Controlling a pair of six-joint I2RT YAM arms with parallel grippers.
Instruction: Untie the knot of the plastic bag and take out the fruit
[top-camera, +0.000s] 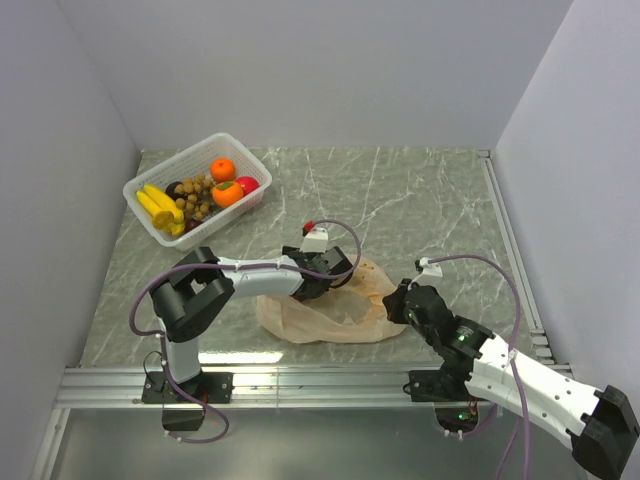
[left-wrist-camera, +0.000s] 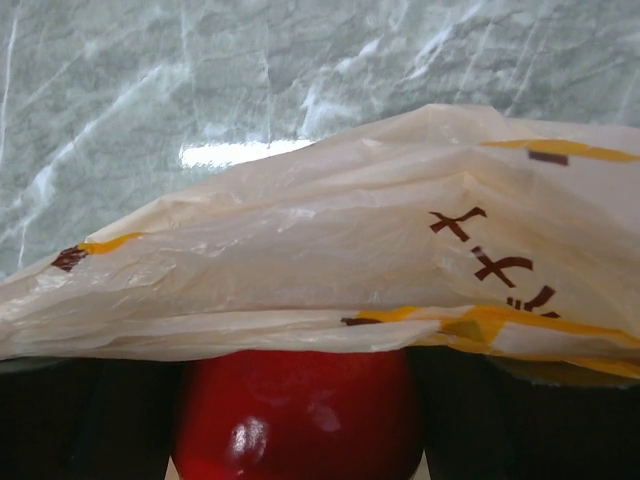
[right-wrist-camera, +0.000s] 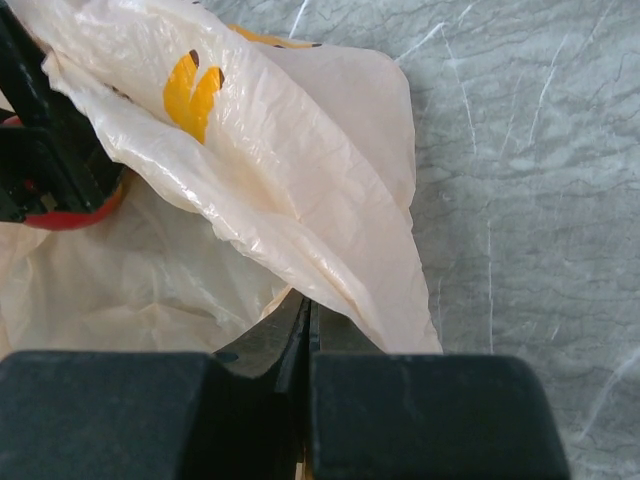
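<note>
Left pincer (top-camera: 330, 272) clamped on red apple (left-wrist-camera: 298, 415) under plastic bag (left-wrist-camera: 330, 260); right pincer (right-wrist-camera: 307, 325) pinched tight on bag edge.

place: robot lab cell | white walls (top-camera: 300, 70) (three sides) | marble-look table (top-camera: 420, 200) | aluminium rail (top-camera: 310, 384)

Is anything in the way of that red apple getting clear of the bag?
Yes. A fold of the bag drapes across the red apple held in the left gripper. The right gripper pinches the bag's edge.
</note>
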